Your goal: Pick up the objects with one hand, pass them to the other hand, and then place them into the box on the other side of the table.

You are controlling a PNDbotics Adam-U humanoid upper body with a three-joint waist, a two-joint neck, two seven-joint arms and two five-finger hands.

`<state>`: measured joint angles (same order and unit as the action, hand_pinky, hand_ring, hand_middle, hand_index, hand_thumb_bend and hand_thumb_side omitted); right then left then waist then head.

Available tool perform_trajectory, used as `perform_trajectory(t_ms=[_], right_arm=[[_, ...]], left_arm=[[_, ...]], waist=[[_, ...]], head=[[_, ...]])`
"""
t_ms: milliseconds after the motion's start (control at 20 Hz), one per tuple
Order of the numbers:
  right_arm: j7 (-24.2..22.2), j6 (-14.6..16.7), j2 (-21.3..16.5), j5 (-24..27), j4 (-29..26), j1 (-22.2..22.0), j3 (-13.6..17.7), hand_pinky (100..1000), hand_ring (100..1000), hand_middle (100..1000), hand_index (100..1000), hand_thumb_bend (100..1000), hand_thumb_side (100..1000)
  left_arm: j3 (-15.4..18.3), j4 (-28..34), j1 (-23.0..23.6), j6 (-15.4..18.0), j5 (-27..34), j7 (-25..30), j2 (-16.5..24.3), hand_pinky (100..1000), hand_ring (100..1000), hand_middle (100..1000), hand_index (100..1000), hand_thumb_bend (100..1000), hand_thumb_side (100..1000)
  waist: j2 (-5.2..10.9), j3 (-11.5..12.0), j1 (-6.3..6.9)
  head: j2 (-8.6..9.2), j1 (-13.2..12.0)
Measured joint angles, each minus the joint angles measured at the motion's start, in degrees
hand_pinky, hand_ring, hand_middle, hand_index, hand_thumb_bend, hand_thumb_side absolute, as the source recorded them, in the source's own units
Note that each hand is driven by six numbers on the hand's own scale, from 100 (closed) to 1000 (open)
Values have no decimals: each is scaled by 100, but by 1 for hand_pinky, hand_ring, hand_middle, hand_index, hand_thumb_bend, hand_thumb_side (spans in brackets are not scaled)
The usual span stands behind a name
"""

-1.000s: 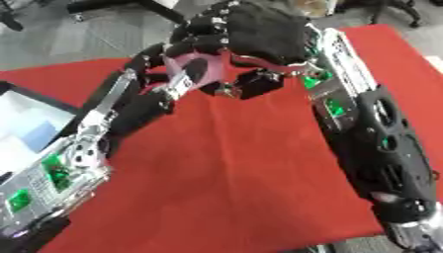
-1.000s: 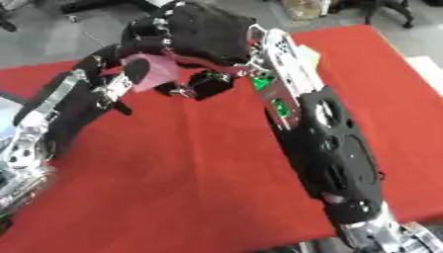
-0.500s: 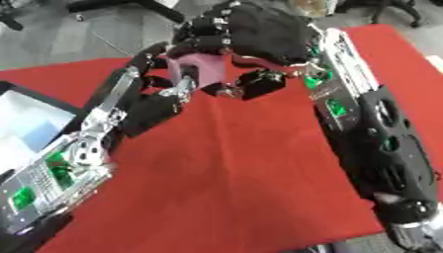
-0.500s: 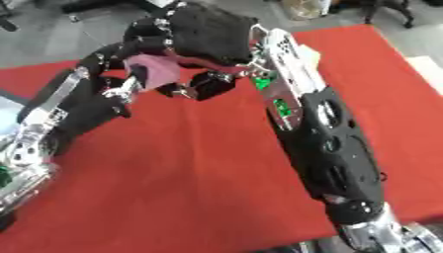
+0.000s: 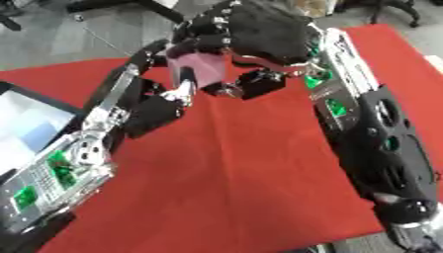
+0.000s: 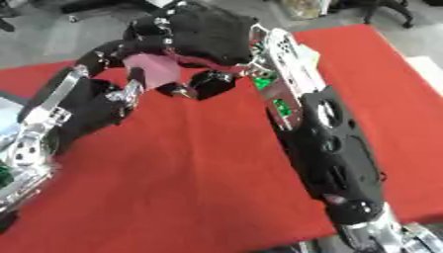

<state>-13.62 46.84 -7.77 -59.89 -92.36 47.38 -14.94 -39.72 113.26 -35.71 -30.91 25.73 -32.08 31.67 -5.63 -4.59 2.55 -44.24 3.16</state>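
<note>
Up near the top centre of both views, the two robot hands meet above the red-covered counter point(image 5: 234, 188). Between them sits a pink object point(image 5: 197, 68), flat-faced and blocky, held off the cloth. The left robot hand point(image 5: 186, 86) comes in from the lower left, its fingers curled round the pink object's left and lower edges, a silver fingertip showing just under it. The right robot hand point(image 5: 259, 34) reaches over from the right, a big black mass above and right of the pink object; its fingers bend down toward the object's top and right side, though whether they actually clasp it cannot be made out.

Only the left eye view shows a box point(image 5: 22, 126) at the left edge, light inside with a dark rim, lying beside the left forearm; in the right eye view just a pale sliver of it peeks in at the left edge. The right eye view instead shows more of the counter's right side, with a pale strip beyond the cloth at the right edge, and the right forearm running down to the bottom of the frame.
</note>
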Motion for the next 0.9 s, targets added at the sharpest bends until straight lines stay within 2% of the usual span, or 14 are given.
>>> perform_trajectory(t_ms=[100,450,750,900], right_arm=[[-3,-3,0,0,-12,1,0,579,622,360,665,100,100],[-133,-119,-1,88,-20,0,2,642,670,448,703,100,100],[-205,-324,-10,309,-109,-49,65,675,666,442,701,100,100],[-109,-439,-37,394,-176,-99,112,681,667,449,713,101,193]], left_arm=[[-3,0,4,79,80,-81,-1,258,330,219,397,100,307],[-20,2,82,245,244,-248,-1,257,328,216,395,100,298],[-3,34,107,325,306,-328,-1,259,329,217,396,100,297],[5,75,109,353,330,-356,-1,259,329,218,396,100,293]], waist=[[0,0,0],[0,8,0],[0,17,0],[0,18,0]], head=[[0,0],[0,4],[0,8],[0,7]])
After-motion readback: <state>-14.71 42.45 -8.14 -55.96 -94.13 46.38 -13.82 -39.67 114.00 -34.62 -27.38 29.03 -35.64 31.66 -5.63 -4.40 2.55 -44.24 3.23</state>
